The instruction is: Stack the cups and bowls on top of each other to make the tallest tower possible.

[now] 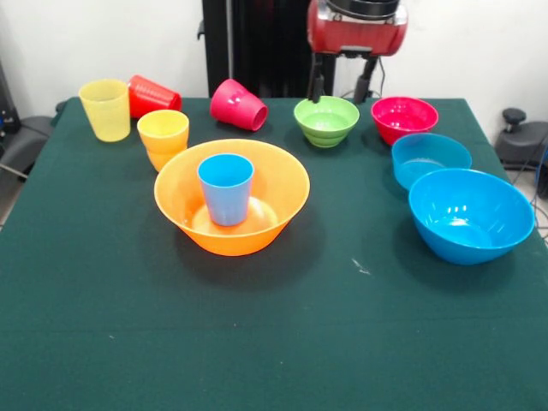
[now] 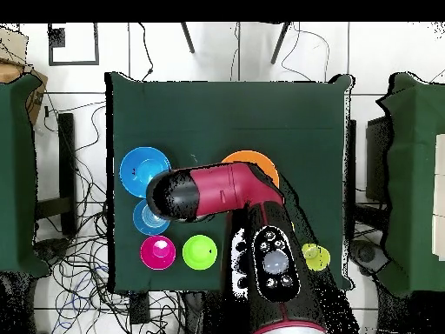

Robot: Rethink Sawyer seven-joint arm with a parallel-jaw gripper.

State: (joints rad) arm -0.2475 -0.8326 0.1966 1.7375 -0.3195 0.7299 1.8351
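The large orange bowl (image 1: 257, 218) stands left of centre with the light blue cup (image 1: 226, 188) upright inside it. The large blue bowl (image 1: 471, 214) and the small blue bowl (image 1: 430, 158) stand close together at the right. The green bowl (image 1: 326, 120) and magenta bowl (image 1: 403, 117) stand at the far side. The yellow cup (image 1: 104, 109) and orange cup (image 1: 163, 137) stand upright at the far left. The red cup (image 1: 154, 94) and pink cup (image 1: 240, 104) lie on their sides. My gripper (image 1: 342, 86) hangs open and empty above the table, in front of the green and magenta bowls.
The green table (image 1: 274, 342) carries nothing in its near half. In the overhead view the red arm (image 2: 222, 191) covers part of the orange bowl (image 2: 252, 163) and several cups. Cables lie on the floor around the table.
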